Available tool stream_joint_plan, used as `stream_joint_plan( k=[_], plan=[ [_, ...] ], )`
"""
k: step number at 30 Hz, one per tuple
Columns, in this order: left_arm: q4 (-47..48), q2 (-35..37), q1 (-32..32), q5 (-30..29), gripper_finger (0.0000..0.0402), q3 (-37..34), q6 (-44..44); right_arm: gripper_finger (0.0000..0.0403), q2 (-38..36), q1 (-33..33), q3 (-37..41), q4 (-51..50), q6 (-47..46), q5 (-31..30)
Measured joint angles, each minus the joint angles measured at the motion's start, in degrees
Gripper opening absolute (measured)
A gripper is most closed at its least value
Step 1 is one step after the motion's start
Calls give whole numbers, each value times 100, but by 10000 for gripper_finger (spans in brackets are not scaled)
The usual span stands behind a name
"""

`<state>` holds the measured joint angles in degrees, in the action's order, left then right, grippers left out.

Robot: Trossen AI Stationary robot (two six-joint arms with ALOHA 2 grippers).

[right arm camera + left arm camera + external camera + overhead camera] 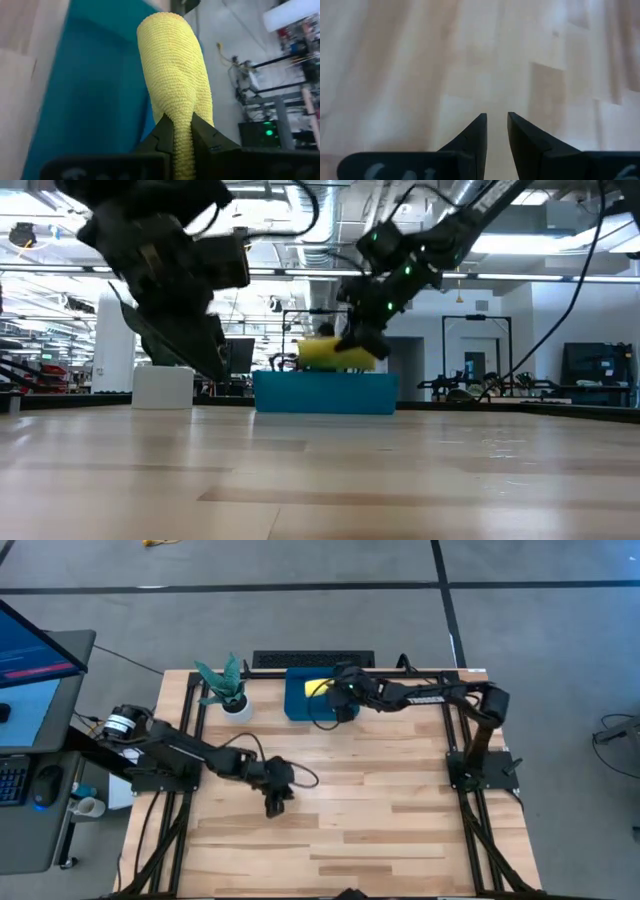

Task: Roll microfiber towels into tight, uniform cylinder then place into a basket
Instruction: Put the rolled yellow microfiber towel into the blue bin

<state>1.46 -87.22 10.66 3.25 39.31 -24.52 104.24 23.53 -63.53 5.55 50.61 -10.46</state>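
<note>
- Right gripper is pinched on one end of the rolled yellow towel, which it holds over the basket.
- The roll's long axis runs straight out from the jaws; its free end hangs above the basket floor.
- I cannot tell whether the basket holds anything else.
- Left gripper, narrow and empty, moves over bare table, well apart.
</note>
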Motion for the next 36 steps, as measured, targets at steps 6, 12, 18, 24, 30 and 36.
stream_joint_plan(
  k=[6,12,18,24,30,36],
  plan=[
    [59,-2,-568,260,67,-110,149,43,435,47,2,-44,42,158],
    [41,-2,-808,466,67,-113,412,43,484,-64,-4,-222,-206,190],
    [45,-4,-890,601,67,-113,534,43,484,75,-4,-566,-688,669],
    [52,-7,-890,608,67,-113,545,47,484,148,-4,-643,-937,702],
    [54,-7,-890,610,67,-113,545,66,484,147,-4,-694,-1071,717],
    [56,-7,-888,608,67,-113,545,87,482,122,-4,-687,-1045,715]
  ],
)
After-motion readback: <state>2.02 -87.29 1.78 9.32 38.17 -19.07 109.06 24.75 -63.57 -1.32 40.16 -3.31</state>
